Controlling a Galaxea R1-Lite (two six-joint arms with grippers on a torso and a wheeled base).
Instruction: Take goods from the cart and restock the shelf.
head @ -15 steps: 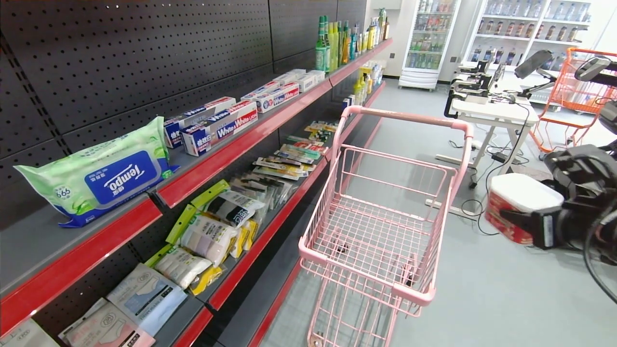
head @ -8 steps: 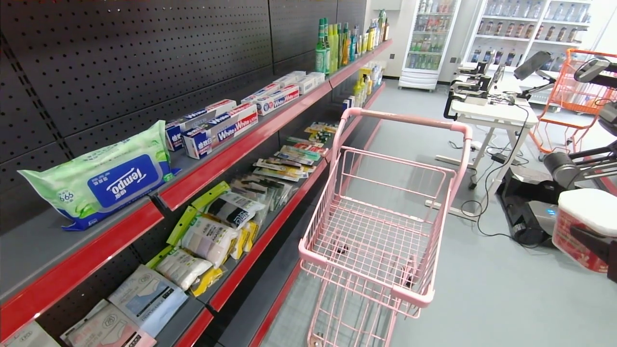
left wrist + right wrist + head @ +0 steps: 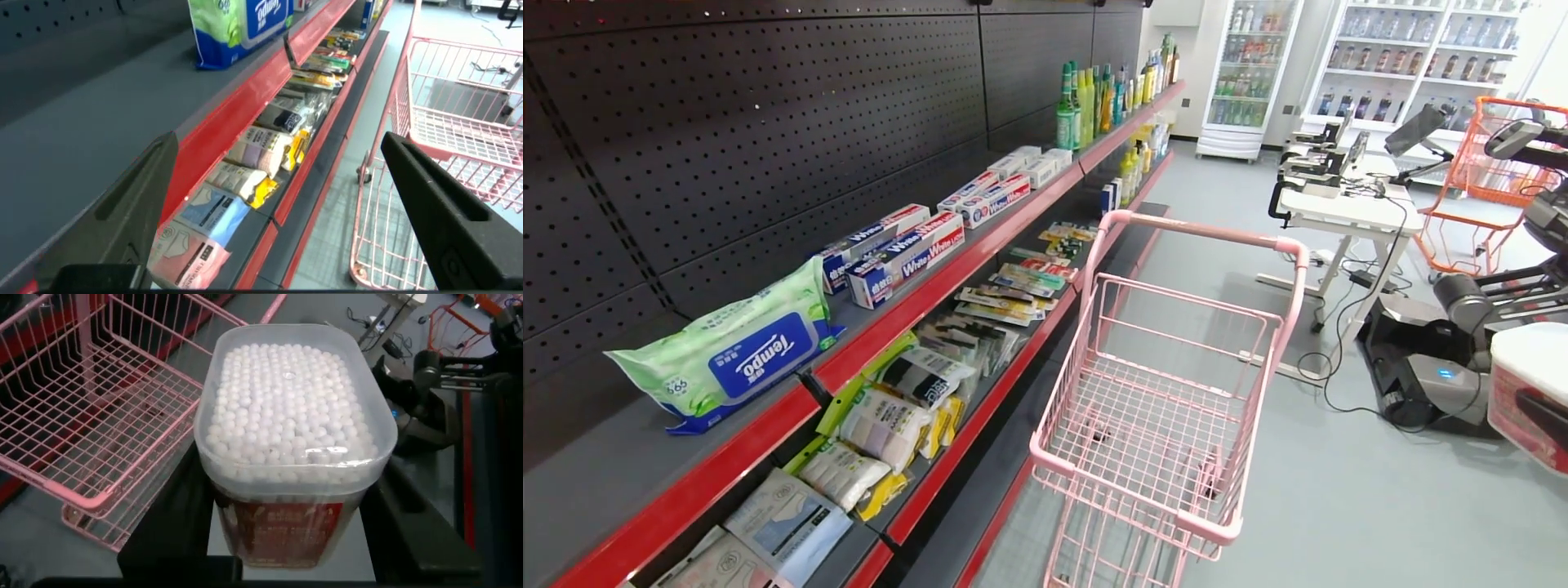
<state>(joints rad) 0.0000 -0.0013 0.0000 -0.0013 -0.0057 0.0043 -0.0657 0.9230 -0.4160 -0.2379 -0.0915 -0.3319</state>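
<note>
At the robot's right side, apart from the pink cart (image 3: 1127, 488), the tub of cotton swabs (image 3: 294, 441) stands upright, pinched on 2 opposite sides of its lower, labelled body by the right pincer (image 3: 294, 539). It looks light and stiff but smooth-walled, so I judge that low hold safer than the clear lid, which might pop or slip. The left pincer (image 3: 278, 212) hangs spread and empty by the shelf (image 3: 596, 482), whose grey stretch beside the wipes pack (image 3: 731, 359) lies bare.
</note>
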